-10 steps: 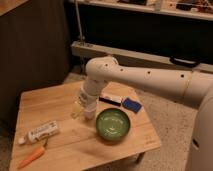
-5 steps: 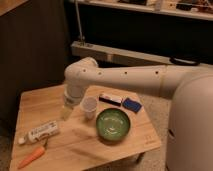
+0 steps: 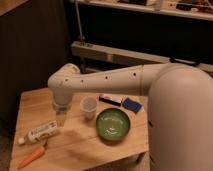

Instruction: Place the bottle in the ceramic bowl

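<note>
End effector (image 3: 61, 119) blurred, just beside bottle (image 3: 41, 133); arm (image 3: 115, 80) cut off right edge.

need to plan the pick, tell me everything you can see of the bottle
The bottle is small, slim and whitish, plastic by its look, with a pale label bearing dark print and a white cap. It lies on its side on the wooden table, near the picture's lower left corner, cap toward the left edge, slightly slanted. The carrot lies close in front of it. The gripper hangs open over its base end, holding nothing.
</note>
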Controlling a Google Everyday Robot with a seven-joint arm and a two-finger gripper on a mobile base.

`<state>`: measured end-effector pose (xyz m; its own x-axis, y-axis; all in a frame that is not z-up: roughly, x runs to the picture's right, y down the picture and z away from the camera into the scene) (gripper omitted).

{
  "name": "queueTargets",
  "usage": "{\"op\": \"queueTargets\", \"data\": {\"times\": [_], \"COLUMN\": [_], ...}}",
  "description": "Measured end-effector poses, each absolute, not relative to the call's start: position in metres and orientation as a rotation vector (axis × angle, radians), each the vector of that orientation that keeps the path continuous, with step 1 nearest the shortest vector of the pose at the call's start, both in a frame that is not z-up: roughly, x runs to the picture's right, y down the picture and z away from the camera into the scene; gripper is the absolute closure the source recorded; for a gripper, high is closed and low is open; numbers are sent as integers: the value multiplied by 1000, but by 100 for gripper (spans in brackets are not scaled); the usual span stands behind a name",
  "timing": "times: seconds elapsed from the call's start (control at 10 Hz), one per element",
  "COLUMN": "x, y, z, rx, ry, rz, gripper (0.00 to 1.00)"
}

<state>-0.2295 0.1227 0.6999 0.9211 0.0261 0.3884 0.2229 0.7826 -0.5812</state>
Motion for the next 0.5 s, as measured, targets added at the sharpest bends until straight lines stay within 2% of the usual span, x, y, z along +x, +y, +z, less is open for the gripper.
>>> {"op": "queueTargets", "data": {"times": [0.5], "x": [-244], "y": [118], "z": [714], "rx": [-610], "ry": [-452], "rz": [-132], "gripper": [35]}}
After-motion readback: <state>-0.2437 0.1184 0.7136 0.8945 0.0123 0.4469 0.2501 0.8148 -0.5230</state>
